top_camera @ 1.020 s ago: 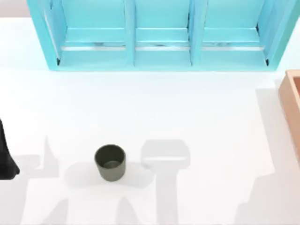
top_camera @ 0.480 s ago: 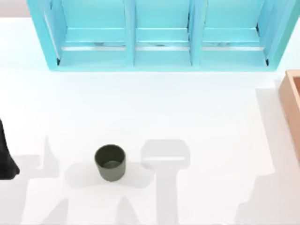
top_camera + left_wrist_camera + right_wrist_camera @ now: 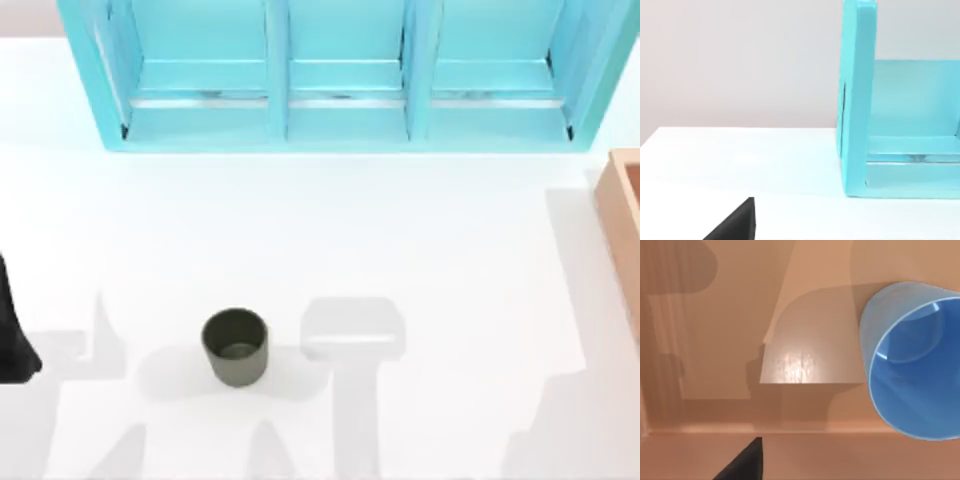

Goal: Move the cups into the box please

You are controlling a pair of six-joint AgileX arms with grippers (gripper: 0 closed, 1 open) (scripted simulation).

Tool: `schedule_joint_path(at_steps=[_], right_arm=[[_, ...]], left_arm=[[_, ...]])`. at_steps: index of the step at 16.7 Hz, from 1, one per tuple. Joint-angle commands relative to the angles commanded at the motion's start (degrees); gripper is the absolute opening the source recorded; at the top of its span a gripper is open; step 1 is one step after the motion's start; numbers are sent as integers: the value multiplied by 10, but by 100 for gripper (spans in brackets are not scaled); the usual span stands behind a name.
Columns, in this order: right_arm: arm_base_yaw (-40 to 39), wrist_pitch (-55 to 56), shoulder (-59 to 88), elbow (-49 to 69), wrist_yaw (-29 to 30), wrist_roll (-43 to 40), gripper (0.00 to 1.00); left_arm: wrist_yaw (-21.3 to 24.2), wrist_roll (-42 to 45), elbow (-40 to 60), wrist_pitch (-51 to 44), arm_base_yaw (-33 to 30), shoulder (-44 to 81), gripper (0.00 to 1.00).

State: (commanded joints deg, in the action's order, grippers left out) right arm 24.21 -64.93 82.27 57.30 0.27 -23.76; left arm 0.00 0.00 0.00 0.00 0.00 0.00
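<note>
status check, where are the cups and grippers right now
Blue cup on the box floor under the right wrist camera. Olive-green cup upright on the table, left of centre, apart from the box. Left arm parked at left edge. Path looks open.

Even, bright light falls on my white table [image 3: 300,230], with no glare on it. Soft grey shadows with blurred edges lie around the olive cup [image 3: 235,347]: a blocky patch just right of it, paler streaks to its left and below. The cyan shelf [image 3: 340,75] looks slightly soft. Over the tan box [image 3: 740,300], layered hard-edged shadows cross the floor beside the blue cup [image 3: 912,360], with one faint shiny patch.
</note>
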Motion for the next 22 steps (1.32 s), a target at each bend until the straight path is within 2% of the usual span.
schedule_joint_path(at_steps=[6, 16, 22], right_arm=[[0, -21, 0, 21, 0, 0, 100], [4, -220, 0, 221, 0, -4, 100], [2, -226, 0, 227, 0, -4, 100]], left_arm=[[0, 0, 0, 0, 0, 0, 100], [0, 0, 0, 0, 0, 0, 100], [0, 0, 0, 0, 0, 0, 100]])
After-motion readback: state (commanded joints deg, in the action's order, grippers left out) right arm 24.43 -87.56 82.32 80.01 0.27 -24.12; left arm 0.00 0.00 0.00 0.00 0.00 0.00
